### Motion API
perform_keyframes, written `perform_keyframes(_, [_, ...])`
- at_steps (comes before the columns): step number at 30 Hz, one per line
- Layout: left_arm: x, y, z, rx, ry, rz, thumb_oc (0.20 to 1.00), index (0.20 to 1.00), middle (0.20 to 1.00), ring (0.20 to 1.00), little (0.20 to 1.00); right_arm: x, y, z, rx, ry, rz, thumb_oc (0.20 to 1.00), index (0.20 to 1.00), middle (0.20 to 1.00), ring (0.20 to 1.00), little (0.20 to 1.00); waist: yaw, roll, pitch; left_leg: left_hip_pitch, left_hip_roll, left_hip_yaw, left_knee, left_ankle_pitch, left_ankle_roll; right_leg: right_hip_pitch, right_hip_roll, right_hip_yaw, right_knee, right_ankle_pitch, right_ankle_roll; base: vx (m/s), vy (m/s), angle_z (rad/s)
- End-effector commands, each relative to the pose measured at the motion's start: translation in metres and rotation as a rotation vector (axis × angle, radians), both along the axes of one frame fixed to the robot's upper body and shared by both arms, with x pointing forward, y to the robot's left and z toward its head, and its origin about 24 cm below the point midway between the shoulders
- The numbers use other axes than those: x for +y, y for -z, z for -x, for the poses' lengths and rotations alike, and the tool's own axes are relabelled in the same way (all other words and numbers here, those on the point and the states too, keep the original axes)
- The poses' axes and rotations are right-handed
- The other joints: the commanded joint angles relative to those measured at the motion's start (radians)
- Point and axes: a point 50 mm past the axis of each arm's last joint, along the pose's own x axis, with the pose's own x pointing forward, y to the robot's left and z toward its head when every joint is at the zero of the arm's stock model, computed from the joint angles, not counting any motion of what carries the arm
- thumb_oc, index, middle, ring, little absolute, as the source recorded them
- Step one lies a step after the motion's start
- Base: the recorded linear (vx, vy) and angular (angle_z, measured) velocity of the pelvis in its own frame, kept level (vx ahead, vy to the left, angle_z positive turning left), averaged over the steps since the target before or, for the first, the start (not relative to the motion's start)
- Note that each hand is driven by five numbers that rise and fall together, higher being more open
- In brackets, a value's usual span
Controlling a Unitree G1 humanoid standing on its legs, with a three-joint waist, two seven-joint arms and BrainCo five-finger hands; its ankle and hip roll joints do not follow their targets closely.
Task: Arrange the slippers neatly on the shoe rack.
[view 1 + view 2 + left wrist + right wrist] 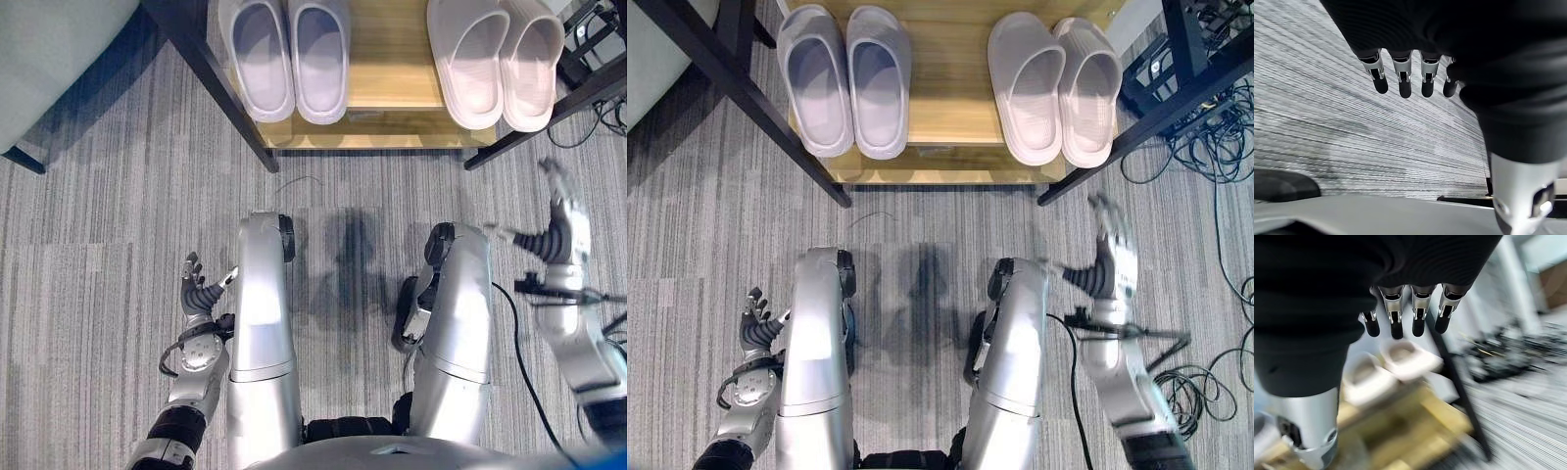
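Observation:
Two pairs of slippers lie side by side on the wooden shoe rack (pixel 392 59). The pale lilac pair (pixel 284 59) is on the left of the shelf, the pale pink pair (pixel 495 64) on the right, heels towards me. My right hand (pixel 1112 259) is raised over the carpet below the rack's right end, fingers straight, holding nothing; the pink slippers (pixel 1386 367) show past its fingers (pixel 1396 318) in the right wrist view. My left hand (pixel 201 294) hangs low at the left over the carpet, fingers (pixel 1403 78) relaxed and empty.
Black frame legs (pixel 225 88) slant down at both ends of the rack. A pale grey piece of furniture (pixel 49 59) stands at the far left. Cables (pixel 1205 147) lie on the carpet to the right of the rack. Grey striped carpet (pixel 118 215) covers the floor.

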Motion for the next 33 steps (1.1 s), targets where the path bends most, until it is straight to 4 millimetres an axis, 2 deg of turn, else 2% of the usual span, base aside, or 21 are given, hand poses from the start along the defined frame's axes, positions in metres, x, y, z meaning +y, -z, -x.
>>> perform_keyframes(1, [0.013, 0.001, 0.008, 0.007, -0.033, -0.073, 1.000, 1.000, 1.000, 1.000, 1.000, -0.024, -0.027, -0.015, -0.158, 0.112, -0.075, 1.000, 1.000, 1.000, 1.000, 1.000, 0.058, 0.013, -0.056, -0.071, -0.040, -0.142, -0.207, 0.133, -0.007, 0.070, -0.027, 0.081, -0.157, 0.178, -0.012, -0.05, 0.027, -0.12])
perform_keyframes(2, [0.016, 0.005, 0.012, 0.026, -0.046, -0.062, 1.000, 1.000, 1.000, 1.000, 1.000, -0.031, -0.004, -0.011, -0.075, 0.163, -0.127, 1.000, 1.000, 1.000, 1.000, 1.000, 0.051, 0.021, -0.096, -0.071, -0.029, -0.144, -0.264, 0.164, -0.005, 0.073, -0.040, 0.054, -0.208, 0.188, -0.008, 0.00, 0.000, 0.00])
perform_keyframes(4, [0.020, 0.015, 0.018, 0.068, -0.059, -0.031, 1.000, 1.000, 1.000, 1.000, 1.000, -0.041, 0.028, -0.004, 0.015, 0.258, -0.258, 1.000, 1.000, 1.000, 1.000, 1.000, 0.042, 0.028, -0.154, -0.044, -0.001, -0.141, -0.383, 0.222, 0.002, 0.100, -0.061, 0.003, -0.320, 0.207, 0.002, -0.04, -0.043, 0.14])
perform_keyframes(5, [0.022, 0.030, 0.026, 0.144, -0.063, -0.007, 1.000, 1.000, 1.000, 1.000, 1.000, -0.048, 0.058, 0.003, 0.111, 0.335, -0.369, 1.000, 1.000, 1.000, 1.000, 1.000, 0.035, 0.030, -0.167, 0.074, 0.037, -0.109, -0.543, 0.279, 0.011, 0.205, -0.081, -0.060, -0.472, 0.230, -0.005, -0.09, -0.060, 0.15])
perform_keyframes(7, [0.022, 0.045, 0.033, 0.243, -0.049, -0.026, 1.000, 1.000, 1.000, 1.000, 1.000, -0.051, 0.095, 0.016, 0.253, 0.417, -0.440, 1.000, 1.000, 1.000, 1.000, 1.000, 0.032, 0.032, -0.176, 0.202, 0.059, -0.075, -0.692, 0.326, 0.013, 0.321, -0.087, -0.104, -0.610, 0.254, 0.003, -0.06, -0.068, 0.16])
perform_keyframes(8, [0.018, 0.056, 0.037, 0.316, -0.026, -0.024, 1.000, 1.000, 1.000, 1.000, 1.000, -0.050, 0.126, 0.030, 0.385, 0.475, -0.534, 1.000, 1.000, 1.000, 1.000, 1.000, 0.030, 0.032, -0.191, 0.326, 0.073, -0.042, -0.840, 0.377, 0.012, 0.432, -0.093, -0.143, -0.763, 0.285, 0.011, -0.01, -0.067, 0.11])
perform_keyframes(10, [0.014, 0.069, 0.045, 0.399, -0.014, -0.017, 1.000, 1.000, 1.000, 1.000, 1.000, -0.048, 0.154, 0.050, 0.514, 0.542, -0.626, 1.000, 1.000, 1.000, 1.000, 1.000, 0.028, 0.032, -0.197, 0.446, 0.073, -0.022, -0.956, 0.414, 0.013, 0.553, -0.088, -0.183, -0.898, 0.303, 0.009, 0.06, -0.050, 0.07])
perform_keyframes(11, [0.010, 0.084, 0.059, 0.495, -0.001, 0.000, 1.000, 1.000, 1.000, 1.000, 1.000, -0.047, 0.176, 0.074, 0.624, 0.615, -0.708, 1.000, 1.000, 1.000, 1.000, 1.000, 0.028, 0.036, -0.225, 0.572, 0.077, -0.001, -1.091, 0.448, 0.016, 0.668, -0.082, -0.219, -1.021, 0.335, 0.024, 0.14, -0.025, 0.07])
perform_keyframes(14, [0.001, 0.106, 0.085, 0.641, 0.025, 0.046, 1.000, 1.000, 1.000, 1.000, 1.000, -0.045, 0.197, 0.103, 0.740, 0.689, -0.802, 1.000, 1.000, 1.000, 1.000, 1.000, 0.035, 0.042, -0.259, 0.786, 0.077, 0.027, -1.306, 0.505, 0.019, 0.861, -0.062, -0.272, -1.209, 0.405, 0.054, 0.20, 0.017, -0.06])
perform_keyframes(15, [-0.008, 0.118, 0.102, 0.754, 0.096, 0.038, 1.000, 1.000, 1.000, 1.000, 1.000, -0.042, 0.207, 0.120, 0.841, 0.717, -0.793, 1.000, 1.000, 1.000, 1.000, 1.000, 0.034, 0.051, -0.300, 0.917, 0.070, 0.042, -1.466, 0.589, 0.018, 0.997, -0.050, -0.301, -1.367, 0.485, 0.060, 0.26, 0.032, -0.07])
perform_keyframes(18, [-0.018, 0.131, 0.126, 0.899, 0.186, -0.011, 1.000, 1.000, 1.000, 1.000, 1.000, -0.035, 0.218, 0.142, 0.963, 0.719, -0.789, 1.000, 1.000, 1.000, 1.000, 1.000, 0.034, 0.065, -0.345, 1.117, 0.069, 0.074, -1.674, 0.672, 0.008, 1.201, -0.031, -0.335, -1.572, 0.566, 0.084, 0.28, 0.010, -0.07])
perform_keyframes(19, [-0.018, 0.136, 0.140, 0.950, 0.154, 0.031, 1.000, 1.000, 1.000, 1.000, 1.000, -0.029, 0.225, 0.157, 1.038, 0.710, -0.801, 1.000, 1.000, 1.000, 1.000, 1.000, 0.029, 0.076, -0.385, 1.222, 0.068, 0.087, -1.807, 0.736, 0.000, 1.291, -0.017, -0.345, -1.696, 0.643, 0.102, 0.29, -0.014, -0.11])
perform_keyframes(22, [-0.020, 0.140, 0.150, 0.999, 0.153, 0.039, 1.000, 1.000, 1.000, 1.000, 1.000, -0.022, 0.231, 0.172, 1.075, 0.731, -0.884, 1.000, 1.000, 1.000, 1.000, 1.000, 0.017, 0.089, -0.432, 1.373, 0.055, 0.113, -1.970, 0.795, -0.004, 1.411, 0.009, -0.357, -1.850, 0.737, 0.120, 0.22, -0.017, -0.07])
perform_keyframes(26, [-0.028, 0.142, 0.147, 1.038, 0.241, -0.004, 1.000, 1.000, 1.000, 1.000, 1.000, -0.015, 0.235, 0.175, 1.128, 0.698, -0.912, 1.000, 1.000, 1.000, 1.000, 1.000, 0.008, 0.104, -0.496, 1.511, 0.049, 0.158, -2.121, 0.809, 0.006, 1.531, 0.037, -0.355, -2.009, 0.765, 0.131, 0.14, -0.022, -0.05])
perform_keyframes(28, [-0.031, 0.142, 0.144, 1.029, 0.250, 0.007, 1.000, 1.000, 1.000, 1.000, 1.000, -0.012, 0.237, 0.179, 1.148, 0.688, -0.932, 1.000, 1.000, 1.000, 1.000, 1.000, 0.007, 0.106, -0.510, 1.543, 0.046, 0.164, -2.144, 0.810, 0.007, 1.563, 0.040, -0.361, -2.040, 0.773, 0.133, 0.07, -0.024, -0.18])
perform_keyframes(33, [-0.039, 0.144, 0.139, 1.041, 0.306, 0.032, 1.000, 1.000, 1.000, 1.000, 1.000, -0.002, 0.241, 0.181, 1.190, 0.652, -0.962, 1.000, 1.000, 1.000, 1.000, 1.000, -0.002, 0.109, -0.524, 1.604, 0.042, 0.182, -2.161, 0.784, 0.014, 1.620, 0.043, -0.351, -2.059, 0.747, 0.130, 0.04, -0.022, -0.07])
